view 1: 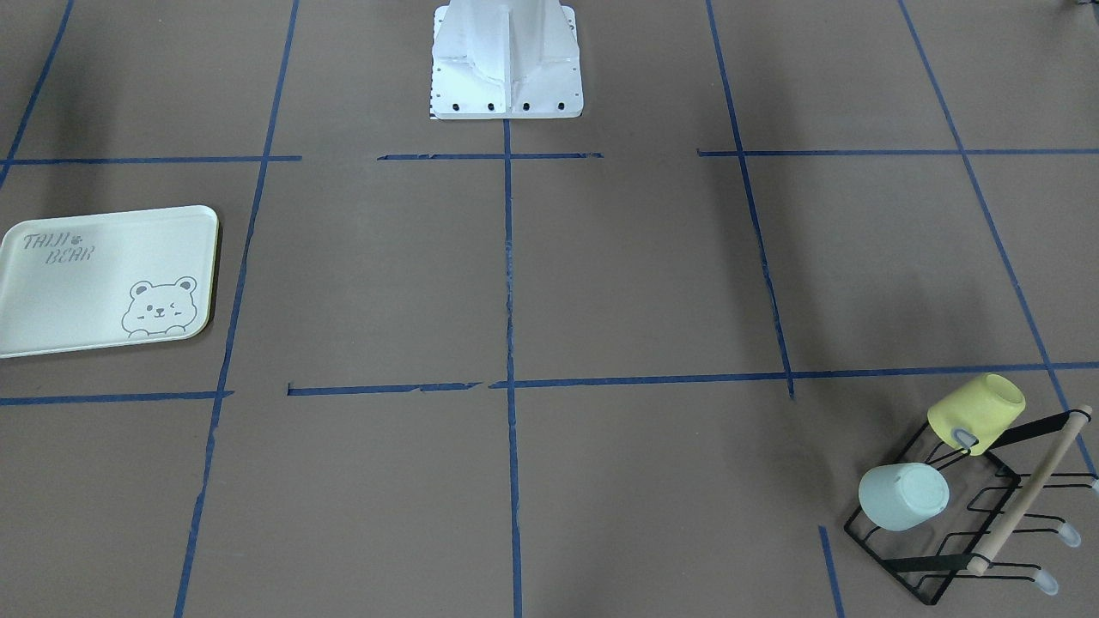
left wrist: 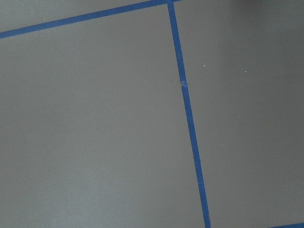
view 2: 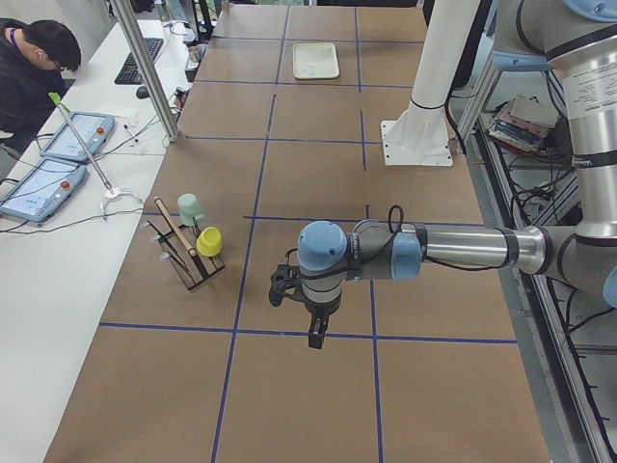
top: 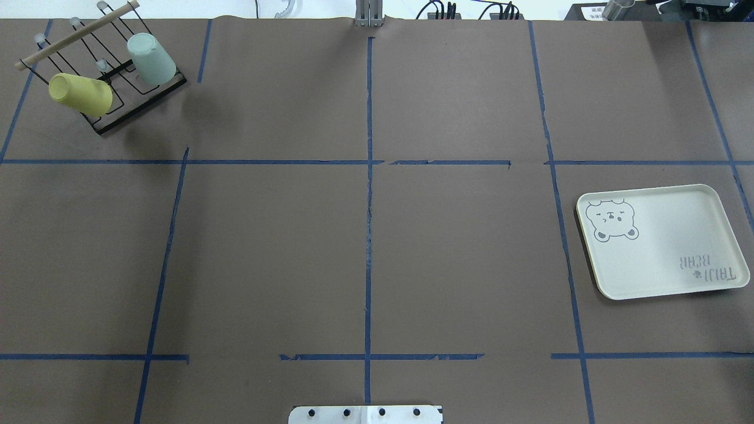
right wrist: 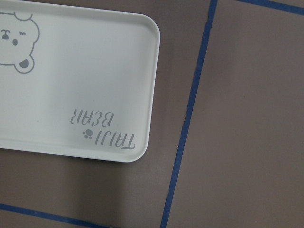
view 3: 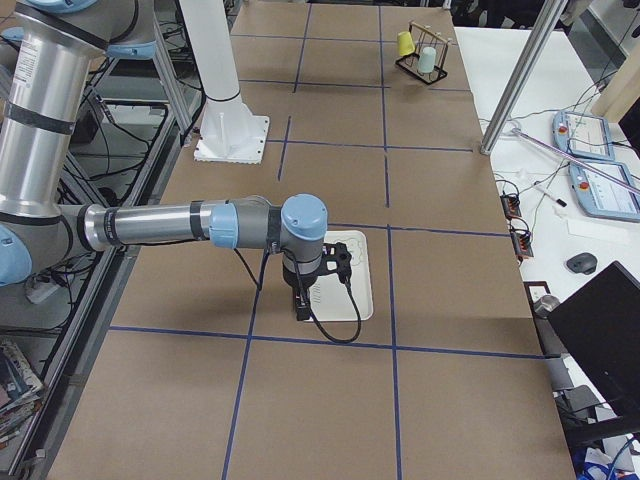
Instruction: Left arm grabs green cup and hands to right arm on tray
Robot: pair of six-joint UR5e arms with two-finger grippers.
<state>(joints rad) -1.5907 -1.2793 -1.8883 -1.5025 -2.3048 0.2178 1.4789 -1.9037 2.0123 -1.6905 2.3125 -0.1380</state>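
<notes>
The pale green cup (view 1: 903, 496) hangs upside down on a black wire rack (view 1: 1026, 493) at the table's far left corner in the overhead view (top: 151, 58). The cream bear tray (top: 665, 247) lies flat and empty on my right side, and it also shows in the right wrist view (right wrist: 85, 71). My left gripper (view 2: 316, 338) shows only in the exterior left view, hanging above bare table away from the rack. My right gripper (view 3: 300, 308) shows only in the exterior right view, above the tray's edge (view 3: 358, 285). I cannot tell whether either is open or shut.
A yellow cup (view 1: 977, 414) hangs on the same rack beside the green one. The white robot base (view 1: 506, 60) stands at the table's middle edge. Blue tape lines (top: 369, 235) cross the brown table. An operator (view 2: 34, 68) sits at a side desk.
</notes>
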